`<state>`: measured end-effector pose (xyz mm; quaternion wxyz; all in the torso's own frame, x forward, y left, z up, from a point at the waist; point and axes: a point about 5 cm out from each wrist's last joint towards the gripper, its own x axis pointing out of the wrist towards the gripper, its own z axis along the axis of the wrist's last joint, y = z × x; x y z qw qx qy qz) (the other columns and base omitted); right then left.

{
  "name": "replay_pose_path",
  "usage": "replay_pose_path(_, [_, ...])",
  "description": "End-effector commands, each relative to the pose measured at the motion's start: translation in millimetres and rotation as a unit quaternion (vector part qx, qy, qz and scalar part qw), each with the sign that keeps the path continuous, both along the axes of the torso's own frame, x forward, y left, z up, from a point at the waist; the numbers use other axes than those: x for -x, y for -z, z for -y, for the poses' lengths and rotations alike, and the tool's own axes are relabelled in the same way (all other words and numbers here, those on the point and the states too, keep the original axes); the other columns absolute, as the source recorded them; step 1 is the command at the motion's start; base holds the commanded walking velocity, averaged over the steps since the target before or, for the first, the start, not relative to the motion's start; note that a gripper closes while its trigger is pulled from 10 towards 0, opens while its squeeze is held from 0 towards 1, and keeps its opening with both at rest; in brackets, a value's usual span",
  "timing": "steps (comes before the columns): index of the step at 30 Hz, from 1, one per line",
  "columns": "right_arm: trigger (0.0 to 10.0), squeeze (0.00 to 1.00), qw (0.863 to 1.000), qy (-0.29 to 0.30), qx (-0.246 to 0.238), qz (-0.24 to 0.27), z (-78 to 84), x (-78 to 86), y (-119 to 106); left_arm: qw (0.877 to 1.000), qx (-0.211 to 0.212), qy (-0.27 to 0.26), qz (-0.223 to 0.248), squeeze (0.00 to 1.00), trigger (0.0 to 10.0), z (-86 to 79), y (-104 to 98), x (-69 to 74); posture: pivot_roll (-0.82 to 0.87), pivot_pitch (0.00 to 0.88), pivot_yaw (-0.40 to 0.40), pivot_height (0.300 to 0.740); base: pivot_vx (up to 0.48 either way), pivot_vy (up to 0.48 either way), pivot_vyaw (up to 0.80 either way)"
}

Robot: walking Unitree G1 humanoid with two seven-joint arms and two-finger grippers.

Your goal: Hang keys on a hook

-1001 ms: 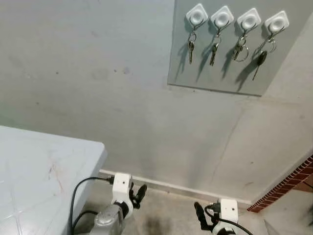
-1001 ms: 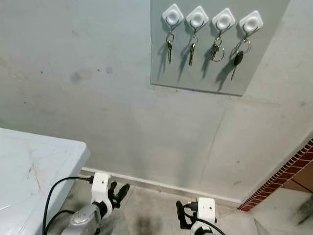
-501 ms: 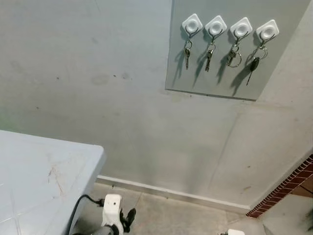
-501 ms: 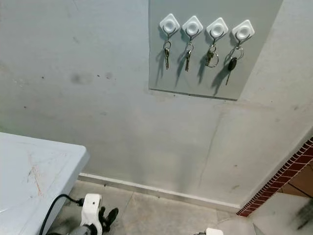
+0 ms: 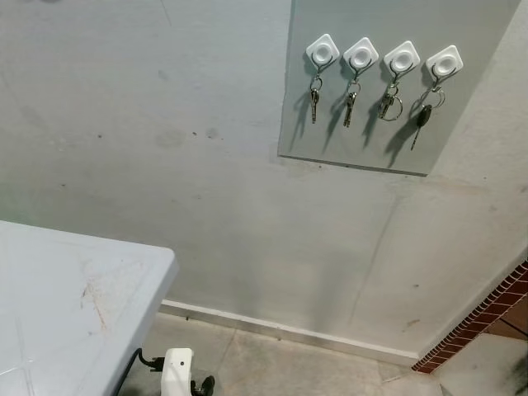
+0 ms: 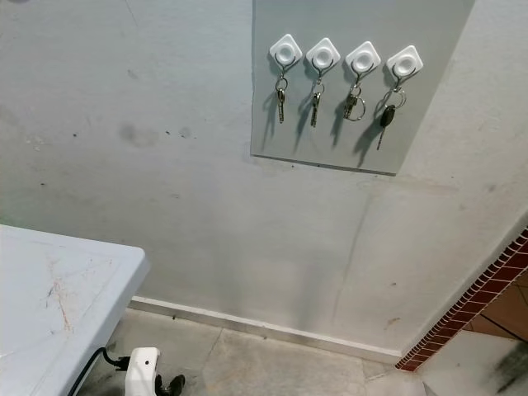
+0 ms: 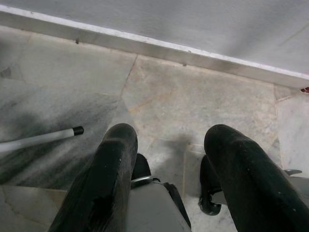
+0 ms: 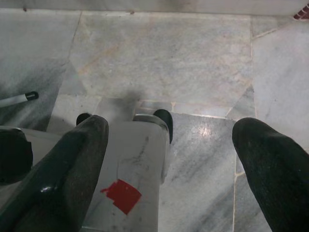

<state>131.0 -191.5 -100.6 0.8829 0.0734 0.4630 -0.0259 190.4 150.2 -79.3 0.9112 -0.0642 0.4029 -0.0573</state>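
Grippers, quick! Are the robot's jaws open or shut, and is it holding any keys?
Left gripper: jaws open, holding nothing, pointing down at the floor.
Right gripper: jaws open, holding nothing, also over the floor.

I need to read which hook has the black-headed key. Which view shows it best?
The right eye view: the black-headed key hangs unobstructed on the rightmost white diamond hook. The left eye view shows the same, nearer the edge; both wrist views face the floor.

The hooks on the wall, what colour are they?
White. The four hooks sit on a grey board, clearest in the left eye view.
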Motion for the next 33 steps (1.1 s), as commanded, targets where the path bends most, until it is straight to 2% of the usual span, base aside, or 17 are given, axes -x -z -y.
replay_pose_path(1, [10.0, 0.00, 1.000, -0.003, 0.001, -0.011, -2.3, 0.6, 1.2, 1.000, -0.006, 0.002, -0.005, 0.00, 10.0, -1.0, -0.3, -1.7, -0.02, 0.000, 0.017, 0.740, 0.000, 0.000, 0.00])
replay_pose_path(9, [10.0, 0.00, 0.999, -0.028, 0.014, -0.026, -6.5, 5.0, 3.6, 1.000, -0.003, 0.014, -0.001, 0.00, 10.0, 4.0, -2.0, -5.4, -0.02, 0.000, 0.029, 0.740, 0.000, 0.000, 0.00])
replay_pose_path(16, [10.0, 0.00, 0.999, -0.017, 0.008, -0.028, -8.4, 6.9, 4.5, 1.000, -0.010, 0.008, -0.010, 0.00, 10.0, -3.6, 1.2, 1.5, -0.02, 0.011, 0.041, 0.740, 0.000, 0.000, 0.00])
replay_pose_path(22, [10.0, 0.00, 0.999, -0.020, 0.010, -0.028, -7.0, 5.9, 4.1, 1.000, -0.015, -0.006, -0.016, 0.00, 10.0, -9.8, 3.0, 5.3, -0.02, 0.018, 0.035, 0.740, 0.000, -0.284, 0.00])
replay_pose_path(33, [10.0, 0.00, 0.999, -0.019, 0.013, -0.027, -4.8, 4.8, 3.5, 1.000, -0.009, -0.018, -0.012, 0.00, 10.0, -8.8, 1.2, 1.3, -0.02, 0.034, 0.026, 0.740, 0.000, -0.318, 0.00])
